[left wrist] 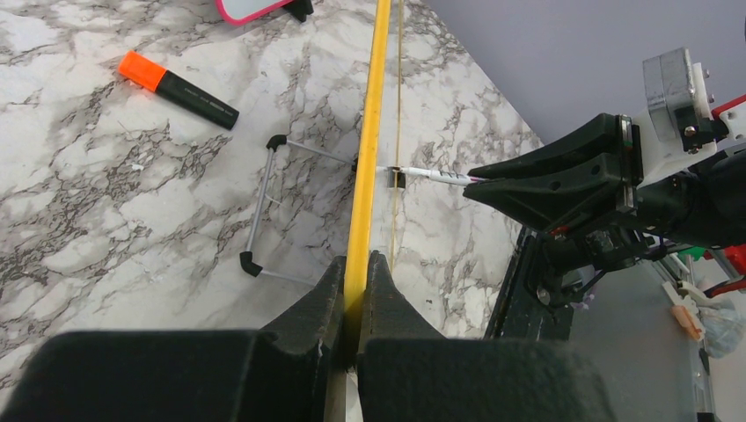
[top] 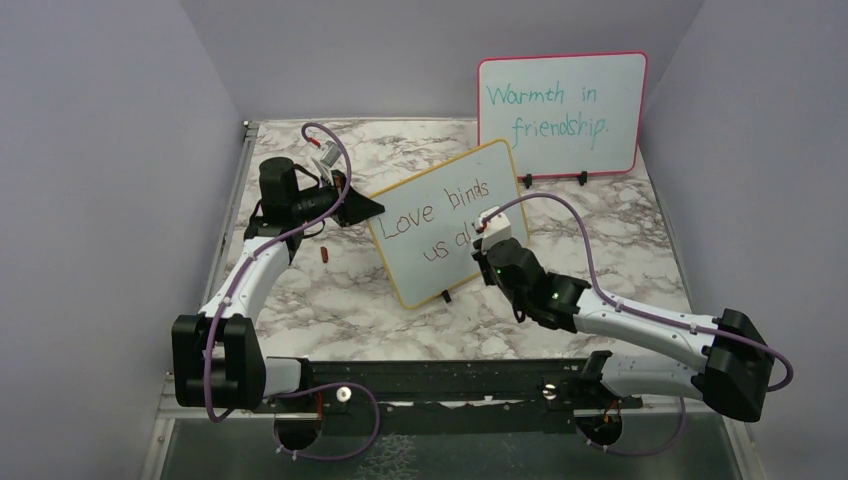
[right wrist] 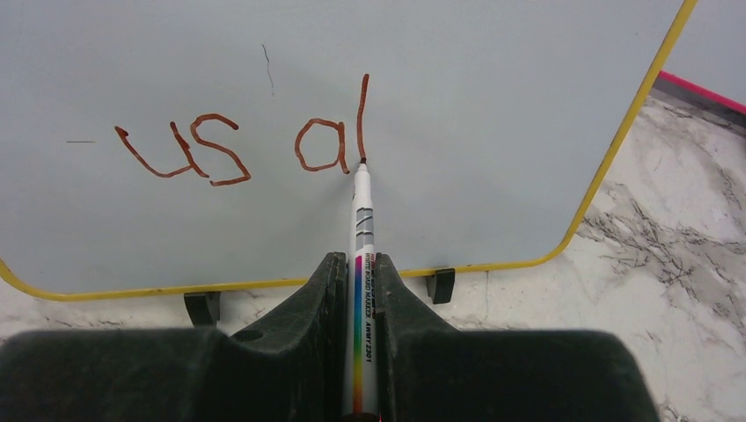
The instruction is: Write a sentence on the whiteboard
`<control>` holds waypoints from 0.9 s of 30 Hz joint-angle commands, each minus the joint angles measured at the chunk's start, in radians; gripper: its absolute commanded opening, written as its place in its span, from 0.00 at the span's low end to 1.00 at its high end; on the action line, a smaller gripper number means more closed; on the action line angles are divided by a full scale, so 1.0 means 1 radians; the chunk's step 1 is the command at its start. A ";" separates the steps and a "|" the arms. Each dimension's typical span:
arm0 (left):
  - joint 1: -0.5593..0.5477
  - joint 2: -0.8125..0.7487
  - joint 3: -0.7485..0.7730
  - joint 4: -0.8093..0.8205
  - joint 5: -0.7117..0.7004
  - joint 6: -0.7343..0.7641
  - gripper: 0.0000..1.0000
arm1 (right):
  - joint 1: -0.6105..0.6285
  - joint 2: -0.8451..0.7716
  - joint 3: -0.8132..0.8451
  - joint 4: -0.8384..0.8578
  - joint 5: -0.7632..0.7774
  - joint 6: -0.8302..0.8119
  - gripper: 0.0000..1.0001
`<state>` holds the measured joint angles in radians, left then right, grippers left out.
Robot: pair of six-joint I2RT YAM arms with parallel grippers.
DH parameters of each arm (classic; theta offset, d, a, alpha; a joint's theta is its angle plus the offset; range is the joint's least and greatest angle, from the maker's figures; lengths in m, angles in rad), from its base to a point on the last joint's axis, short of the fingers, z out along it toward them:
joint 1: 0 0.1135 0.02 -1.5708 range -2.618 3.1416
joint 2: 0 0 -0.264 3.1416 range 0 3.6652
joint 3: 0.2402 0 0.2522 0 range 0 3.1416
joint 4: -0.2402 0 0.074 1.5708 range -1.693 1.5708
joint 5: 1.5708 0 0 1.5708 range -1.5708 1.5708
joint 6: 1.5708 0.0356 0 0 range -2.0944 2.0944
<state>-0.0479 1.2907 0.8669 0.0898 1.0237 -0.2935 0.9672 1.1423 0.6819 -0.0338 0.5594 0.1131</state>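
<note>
Between the clenched fingers of the right gripper (right wrist: 359,268), a white marker (right wrist: 362,220) is held fast, its tip touching the whiteboard (right wrist: 493,105) at the foot of a lone "l". Here the sentence (right wrist: 220,155) reads "us al" in reddish-brown, with its upper line cut off above this view. From overhead "Love binds" shows, but the right gripper hides the end of the second line. The left gripper (left wrist: 354,277) pinches the whiteboard's yellow edge; its camera sees the whiteboard edge-on, so the written face is hidden. The whiteboard stands angled on the table (top: 600,260), in front of a pink-framed board (top: 560,100). An orange-capped pen (left wrist: 180,88) lies on its back side.
</note>
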 commanded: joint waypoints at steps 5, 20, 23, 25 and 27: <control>0.006 0.018 -0.002 -0.079 -0.096 0.083 0.00 | -0.004 -0.030 -0.017 -0.022 0.017 0.006 0.01; 0.008 0.015 -0.002 -0.082 -0.100 0.084 0.00 | -0.004 -0.058 0.008 0.081 0.079 -0.082 0.01; 0.007 0.015 -0.002 -0.082 -0.100 0.084 0.00 | -0.004 -0.051 0.019 0.113 0.080 -0.103 0.01; 0.007 0.015 -0.002 -0.082 -0.102 0.084 0.00 | -0.004 -0.042 0.028 0.128 0.080 -0.104 0.01; 0.007 0.015 -0.002 -0.083 -0.102 0.084 0.00 | -0.004 -0.033 0.034 0.140 0.080 -0.133 0.01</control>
<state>-0.0479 1.2907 0.8692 0.0841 1.0241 -0.2901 0.9668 1.0996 0.6773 0.0292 0.6094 0.0273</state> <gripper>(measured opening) 0.037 0.174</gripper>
